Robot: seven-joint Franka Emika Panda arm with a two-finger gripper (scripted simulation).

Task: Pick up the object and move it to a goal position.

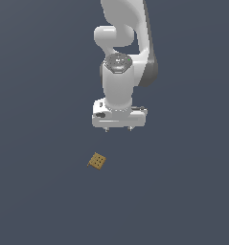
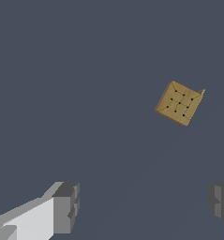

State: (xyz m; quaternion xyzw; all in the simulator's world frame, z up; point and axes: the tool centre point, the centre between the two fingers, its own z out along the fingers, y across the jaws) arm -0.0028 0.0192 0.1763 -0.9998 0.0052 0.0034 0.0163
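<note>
Claw (image 1: pixel 118 129): mounted on the white arm (image 1: pixel 120 72) and pointing straight down at the worktop (image 1: pixel 39 191). In the exterior view only two short finger stubs show below the white hand body, set apart from one another. In the wrist view the claw (image 2: pixel 141 206) is released and spread wide: one grey fingertip (image 2: pixel 66 206) stands at one side of the picture and the other at the far edge, with bare dark surface filling the whole gap between them. Nothing sits between the fingers and neither pad touches anything. The claw holds nothing.

Object (image 1: pixel 97 161): a small, flat, square tan-brown block with a grid of dark dots on its upper face. It lies on the worktop, rotated so its corners point diagonally. In the exterior view it sits below the claw and slightly toward the exterior view's left, apart from the fingers. In the wrist view the object (image 2: pixel 179 103) lies outside the span of the fingers, clear of both fingertips and nearer the side of the finger at the picture's edge. It is much smaller than the finger opening.

Surroundings: the worktop is a uniform dark blue-grey plane. Nothing lies between claw and object.
</note>
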